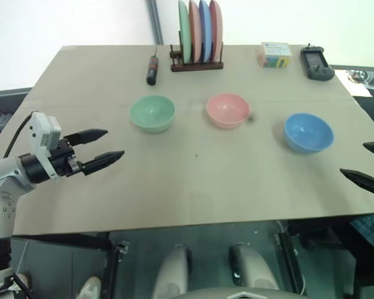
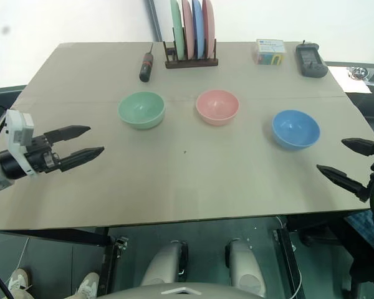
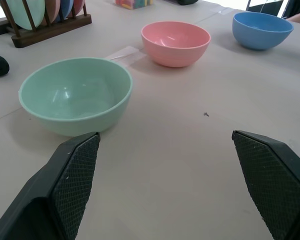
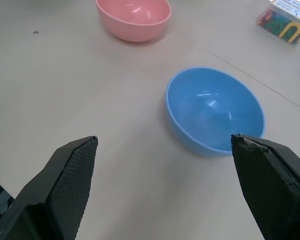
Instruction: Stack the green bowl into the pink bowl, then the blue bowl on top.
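Three small bowls stand apart in a row on the tan table: the green bowl [image 1: 152, 113] on the left, the pink bowl [image 1: 227, 110] in the middle, the blue bowl [image 1: 308, 132] on the right. All sit upright and hold nothing. My left gripper [image 1: 110, 144] hovers open over the table's left side, short of the green bowl [image 3: 75, 95], its fingers aimed toward it. At the right edge my right gripper [image 2: 336, 158] is open too, just short of the blue bowl [image 4: 215, 110], with nothing between its fingers.
A wooden rack [image 1: 197, 65] holding several upright coloured plates stands at the back, a black-handled tool [image 1: 152, 70] left of it. A colourful small box [image 1: 274, 55] and a black device [image 1: 316, 63] lie at the back right. The table's front edge [image 1: 193, 224] is near.
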Action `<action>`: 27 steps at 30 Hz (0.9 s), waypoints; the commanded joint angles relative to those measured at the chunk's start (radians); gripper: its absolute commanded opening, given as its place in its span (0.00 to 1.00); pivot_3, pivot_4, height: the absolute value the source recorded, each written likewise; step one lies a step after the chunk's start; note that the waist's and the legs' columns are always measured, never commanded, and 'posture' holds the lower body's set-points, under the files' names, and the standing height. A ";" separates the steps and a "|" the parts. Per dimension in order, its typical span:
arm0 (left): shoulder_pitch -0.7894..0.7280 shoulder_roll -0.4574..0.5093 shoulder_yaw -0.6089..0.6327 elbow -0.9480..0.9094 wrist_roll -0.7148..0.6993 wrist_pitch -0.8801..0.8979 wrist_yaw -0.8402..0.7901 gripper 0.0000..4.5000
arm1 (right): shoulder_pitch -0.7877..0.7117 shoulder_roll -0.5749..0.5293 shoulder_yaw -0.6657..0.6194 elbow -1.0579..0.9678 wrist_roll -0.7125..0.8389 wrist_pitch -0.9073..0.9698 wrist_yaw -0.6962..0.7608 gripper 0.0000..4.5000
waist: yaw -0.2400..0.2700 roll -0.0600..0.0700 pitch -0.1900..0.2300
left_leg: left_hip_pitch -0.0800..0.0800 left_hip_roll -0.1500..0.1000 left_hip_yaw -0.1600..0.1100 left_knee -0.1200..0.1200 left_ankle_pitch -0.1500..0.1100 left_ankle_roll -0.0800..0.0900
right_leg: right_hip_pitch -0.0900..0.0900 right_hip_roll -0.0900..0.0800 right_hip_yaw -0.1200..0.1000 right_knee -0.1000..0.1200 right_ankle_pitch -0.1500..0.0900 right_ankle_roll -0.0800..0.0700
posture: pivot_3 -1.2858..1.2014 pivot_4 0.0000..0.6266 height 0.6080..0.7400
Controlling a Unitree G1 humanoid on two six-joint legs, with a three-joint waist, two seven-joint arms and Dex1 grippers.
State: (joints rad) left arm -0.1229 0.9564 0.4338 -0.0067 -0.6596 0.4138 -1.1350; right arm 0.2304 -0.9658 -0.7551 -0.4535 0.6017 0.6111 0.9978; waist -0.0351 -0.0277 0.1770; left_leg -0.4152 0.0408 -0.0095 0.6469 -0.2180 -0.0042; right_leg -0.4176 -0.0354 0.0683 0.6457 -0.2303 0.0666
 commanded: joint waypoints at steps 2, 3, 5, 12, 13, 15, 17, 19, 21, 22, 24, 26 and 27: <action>-0.038 -0.038 -0.017 -0.061 -0.020 0.017 0.038 1.00 | -0.031 0.007 0.037 -0.047 0.004 0.019 -0.060 0.99 | 0.000 0.000 0.000 | 0.000 0.000 0.000 0.000 0.000 0.000 | 0.000 0.000 0.000 0.000 0.000 0.000 | 0.52 0.24 1.00; -0.042 -0.050 -0.023 -0.078 -0.027 0.027 0.049 1.00 | -0.037 0.010 0.051 -0.053 0.001 0.023 -0.074 0.99 | 0.000 0.000 0.000 | 0.001 0.000 0.000 0.001 0.000 0.000 | 0.001 0.000 0.000 0.000 0.000 0.000 | 0.52 0.24 1.00; -0.042 -0.065 -0.030 -0.113 -0.036 0.046 0.062 1.00 | -0.048 0.011 0.070 -0.046 -0.011 0.018 -0.089 0.99 | 0.001 0.000 0.000 | 0.000 0.000 0.000 0.001 0.000 0.000 | 0.001 0.000 0.000 0.000 0.000 0.000 | 0.52 0.24 1.00; -0.071 -0.105 -0.063 -0.184 -0.052 0.091 0.104 1.00 | -0.112 0.017 0.156 -0.018 -0.055 -0.015 -0.139 0.99 | 0.000 0.000 0.000 | 0.000 0.000 0.000 0.001 0.000 0.000 | 0.001 0.000 0.000 0.000 0.000 0.000 | 0.52 0.24 1.00; -0.074 -0.110 -0.069 -0.190 -0.052 0.094 0.107 1.00 | -0.122 0.019 0.170 -0.014 -0.066 -0.022 -0.148 0.99 | 0.000 0.000 0.000 | 0.000 0.000 0.000 0.001 0.000 0.000 | 0.001 0.000 0.000 0.000 0.000 0.000 | 0.52 0.24 1.00; -0.084 -0.127 -0.087 -0.201 -0.052 0.094 0.112 1.00 | -0.150 0.025 0.214 -0.005 -0.094 -0.035 -0.173 0.99 | 0.000 0.000 0.000 | 0.000 0.000 0.000 0.001 0.000 0.000 | 0.001 0.000 0.000 0.000 0.000 0.000 | 0.52 0.24 1.00; -0.094 -0.142 -0.105 -0.211 -0.054 0.097 0.117 1.00 | -0.177 0.033 0.258 -0.004 -0.122 -0.045 -0.199 0.99 | -0.001 0.000 0.000 | 0.000 0.000 0.000 0.001 0.000 0.000 | 0.001 0.001 0.000 0.001 0.000 0.000 | 0.52 0.24 1.00; -0.110 -0.164 -0.135 -0.222 -0.052 0.090 0.115 1.00 | -0.217 0.038 0.317 0.008 -0.167 -0.008 -0.267 0.99 | 0.000 0.000 0.000 | 0.000 0.000 -0.001 0.001 0.000 0.000 | 0.001 0.001 0.000 0.001 0.001 0.000 | 0.52 0.24 1.00; -0.116 -0.183 -0.176 -0.221 -0.023 0.047 0.088 1.00 | -0.263 0.039 0.385 0.051 -0.223 -0.003 -0.313 0.99 | 0.000 0.000 0.000 | 0.000 0.000 -0.001 0.002 0.000 0.000 | 0.001 0.001 0.000 0.001 0.002 -0.002 | 0.52 0.24 1.00; -0.115 -0.194 -0.200 -0.224 -0.005 0.017 0.071 1.00 | -0.286 0.035 0.419 0.080 -0.246 -0.023 -0.311 0.99 | 0.000 0.000 0.000 | 0.000 0.000 0.000 0.002 0.000 0.000 | 0.001 0.001 0.001 0.001 0.002 -0.003 | 0.52 0.24 1.00; -0.114 -0.237 -0.236 -0.235 -0.006 -0.006 0.067 1.00 | -0.343 0.033 0.493 0.144 -0.304 -0.059 -0.318 0.99 | 0.000 0.000 0.000 | 0.000 0.000 0.000 0.002 0.000 0.000 | 0.001 0.001 0.001 0.001 0.002 -0.003 | 0.52 0.24 1.00; -0.122 -0.279 -0.264 -0.247 -0.011 -0.016 0.074 1.00 | -0.419 0.051 0.560 0.195 -0.341 -0.076 -0.327 0.99 | -0.001 0.000 0.000 | 0.000 0.000 0.000 0.002 0.000 0.000 | 0.001 0.001 0.001 0.001 0.003 -0.003 | 0.52 0.24 1.00; -0.125 -0.297 -0.272 -0.257 -0.015 -0.019 0.082 1.00 | -0.468 0.072 0.593 0.213 -0.351 -0.081 -0.333 0.99 | -0.003 0.000 0.000 | 0.000 0.000 0.000 0.002 0.000 0.000 | 0.001 0.001 0.001 0.001 0.003 -0.003 | 0.52 0.24 1.00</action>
State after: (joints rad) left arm -0.2316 0.6658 0.1702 -0.2089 -0.6673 0.4243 -1.0551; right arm -0.1861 -0.9028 -0.1855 -0.2460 0.2790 0.5650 0.6819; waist -0.0376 -0.0275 0.1770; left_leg -0.4150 0.0403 -0.0093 0.6489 -0.2178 -0.0040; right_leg -0.4168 -0.0343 0.0696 0.6467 -0.2275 0.0632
